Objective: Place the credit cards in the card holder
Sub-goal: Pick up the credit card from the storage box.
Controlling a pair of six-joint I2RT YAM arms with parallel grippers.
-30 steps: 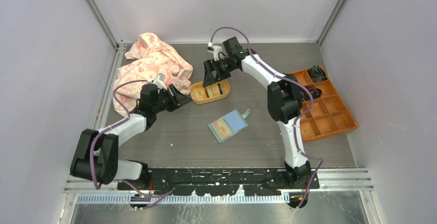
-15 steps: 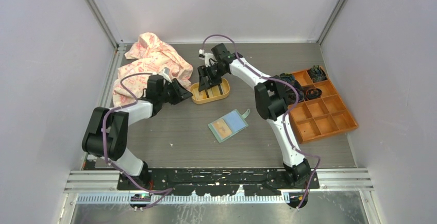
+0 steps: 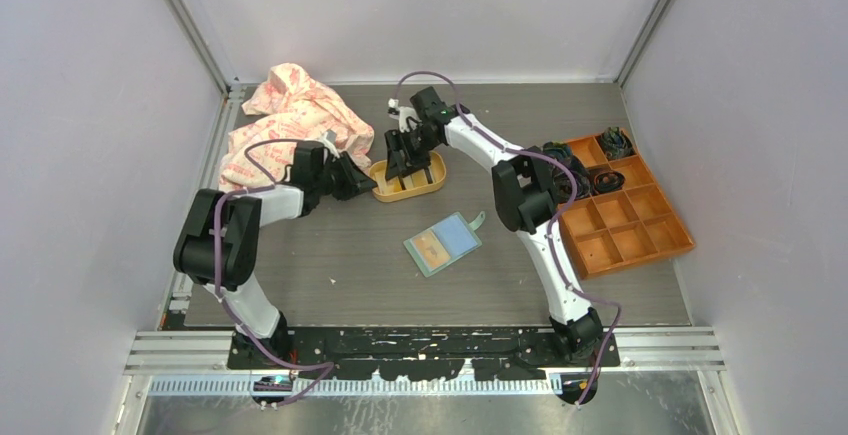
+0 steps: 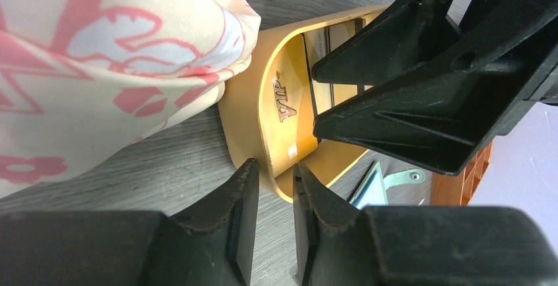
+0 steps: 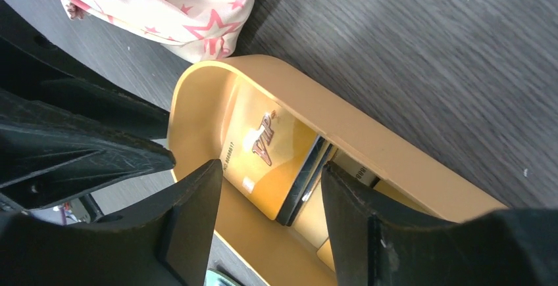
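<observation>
From above, the holder (image 3: 443, 243) lay open on the table (image 3: 330, 265), well apart from both arms. A beige patch on its left half may have been a card already in. The left tool (image 3: 360, 183) and right tool (image 3: 405, 165) met at the tray (image 3: 440, 183), beside the cloth (image 3: 290, 125).

At the left wrist, the left tool's jaws were narrow, with the tray's near rim between their tips. Whether they pinched it could not be told. The gold card (image 4: 286, 112) and further cards (image 4: 342, 36) lay inside the tray.

At the right wrist, the right tool stood half-wide astride the gold card, and contact was unclear. By my reckoning the pick was only beginning, and the carrying and slotting remained.
</observation>
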